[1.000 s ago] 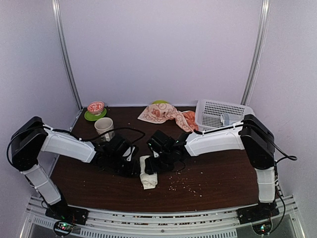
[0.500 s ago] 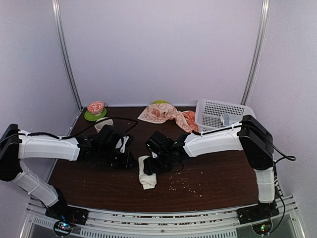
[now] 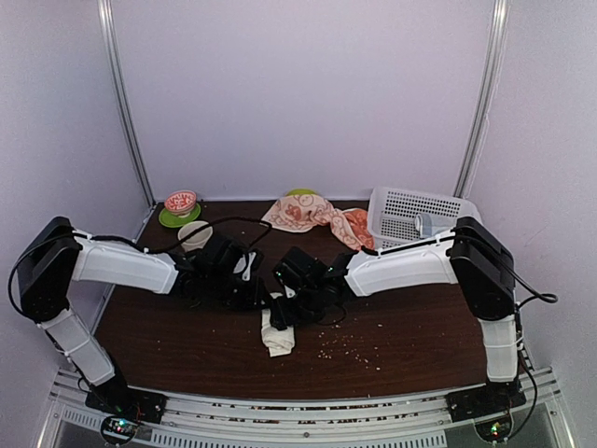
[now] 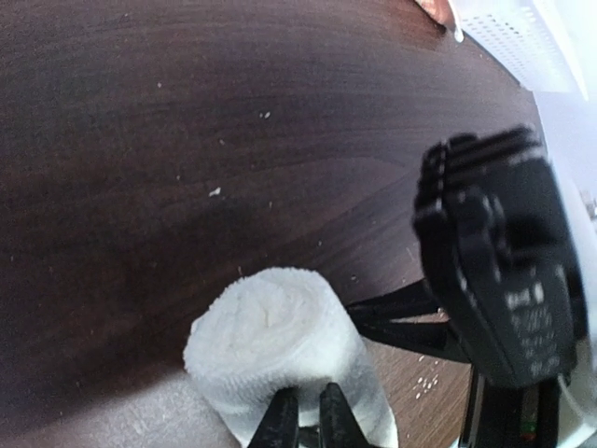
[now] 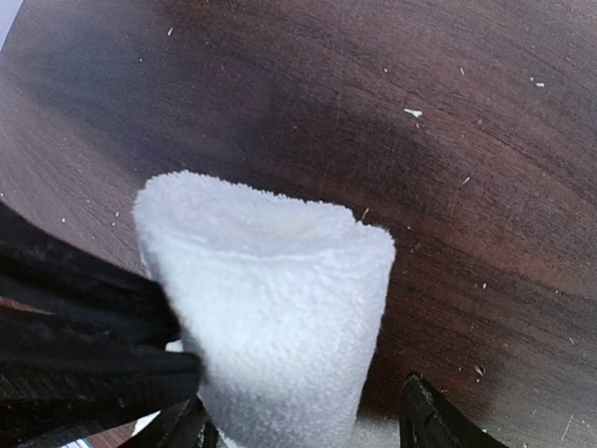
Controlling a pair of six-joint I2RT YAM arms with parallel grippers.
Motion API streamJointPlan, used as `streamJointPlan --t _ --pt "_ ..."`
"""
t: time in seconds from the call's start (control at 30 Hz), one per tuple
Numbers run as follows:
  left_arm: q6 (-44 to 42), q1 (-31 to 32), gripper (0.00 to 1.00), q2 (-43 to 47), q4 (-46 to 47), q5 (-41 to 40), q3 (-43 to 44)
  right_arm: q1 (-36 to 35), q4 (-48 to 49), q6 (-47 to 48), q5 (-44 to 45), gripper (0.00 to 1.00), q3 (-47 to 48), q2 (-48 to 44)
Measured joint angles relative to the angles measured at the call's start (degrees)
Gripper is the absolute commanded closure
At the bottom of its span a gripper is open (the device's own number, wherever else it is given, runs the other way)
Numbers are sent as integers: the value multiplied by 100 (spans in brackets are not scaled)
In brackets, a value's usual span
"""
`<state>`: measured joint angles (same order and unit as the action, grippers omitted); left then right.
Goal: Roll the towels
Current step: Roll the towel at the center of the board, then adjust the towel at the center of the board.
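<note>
Towels: cream-white towel [image 3: 277, 333] lies rolled on the dark wood table [image 3: 177, 350], lower centre of the top view, long axis running toward the frame's bottom edge. Pale crumbs [image 3: 347, 351] are scattered just right of it.

Left gripper [image 4: 306, 422] is at the roll's left side. Its fingers are nearly together, only a thin slit between them, tips against the terry. Cannot tell whether they pinch any cloth.

Right gripper [image 5: 300, 422] is at the roll's far end, jaws wide, with the roll between the fingers. One finger [image 5: 179, 425] is against the roll's side. The other [image 5: 431, 425] is just beside it with a sliver of table showing. The roll's end face sits mid-frame in the right wrist view and lower centre in the left wrist view.

Further back, left of centre: cream cup [image 3: 193, 233], partly behind the left arm, inside not readable.

Upper left of the table: red-patterned bowl [image 3: 181, 200] sits on a green plate [image 3: 171, 220], contents not visible.

Back centre: printed towel [image 3: 312, 213], peach-orange and cream, unrolled and crumpled. It is draped over a green dish [image 3: 300, 193] of which only a rim shows. The towel's right end reaches the white perforated basket [image 3: 401, 203] at back right. A small pale item [image 3: 422, 224] lies inside the basket, too small to name.
</note>
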<state>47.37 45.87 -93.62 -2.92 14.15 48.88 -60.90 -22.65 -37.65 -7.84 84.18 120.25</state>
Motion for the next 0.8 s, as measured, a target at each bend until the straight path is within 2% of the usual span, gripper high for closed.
streamJointPlan --t 0.33,0.8 --pt "168 -85 97 -656 520 160 107 2 2 33 7 32 -2 -2" --pt "358 -92 98 -870 1038 393 79 4 107 -129 -219 19 -592 -570"
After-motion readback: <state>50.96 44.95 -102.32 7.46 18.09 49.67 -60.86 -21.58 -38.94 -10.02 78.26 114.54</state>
